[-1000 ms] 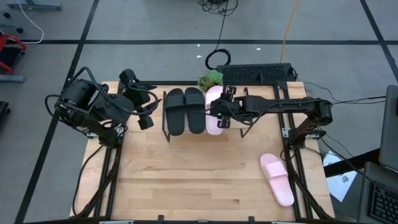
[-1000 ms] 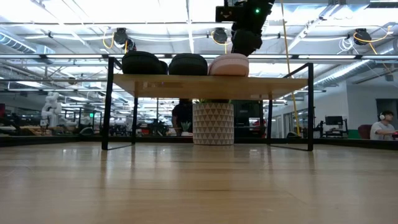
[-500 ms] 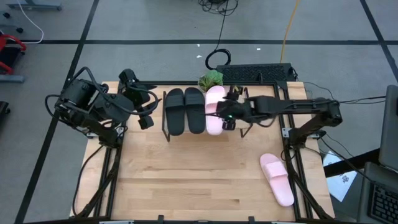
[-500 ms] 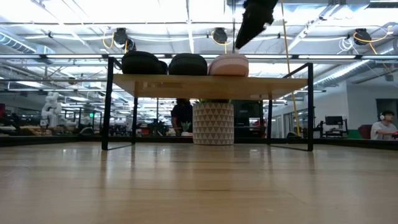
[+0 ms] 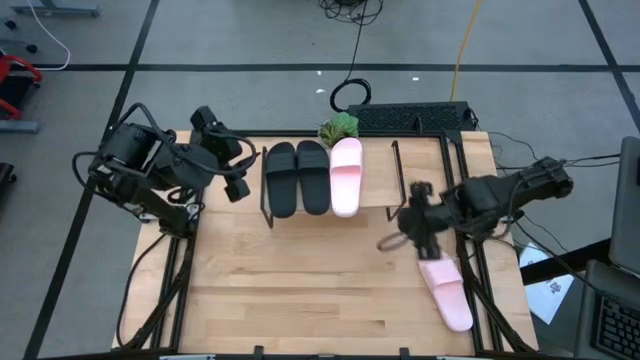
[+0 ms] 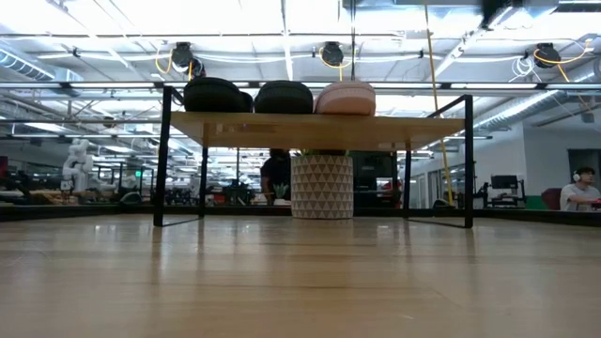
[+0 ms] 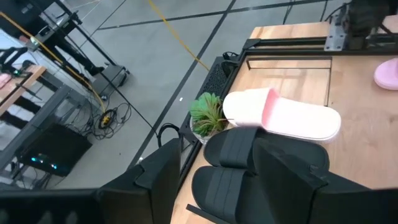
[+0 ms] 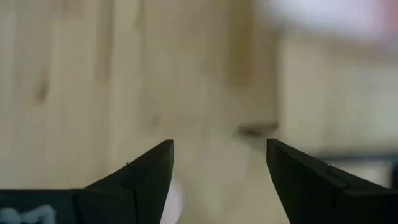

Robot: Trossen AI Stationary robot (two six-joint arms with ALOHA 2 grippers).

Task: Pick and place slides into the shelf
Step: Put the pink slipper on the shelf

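Two black slides (image 5: 296,177) and one pink slide (image 5: 345,176) sit side by side on the wooden shelf (image 5: 378,178). The second pink slide (image 5: 446,288) lies on the bench (image 5: 300,290). The right gripper (image 5: 422,226), fingers apart and empty, hovers seemingly just above it. The left gripper (image 5: 236,176) waits beside the shelf, fingers apart.

Matte black slides (image 5: 296,177) and smooth pale pink slides (image 5: 346,175) (rubbery-looking) sit on a light wooden shelf (image 6: 319,129) with thin black metal legs, above a wood-grain table (image 5: 300,290).
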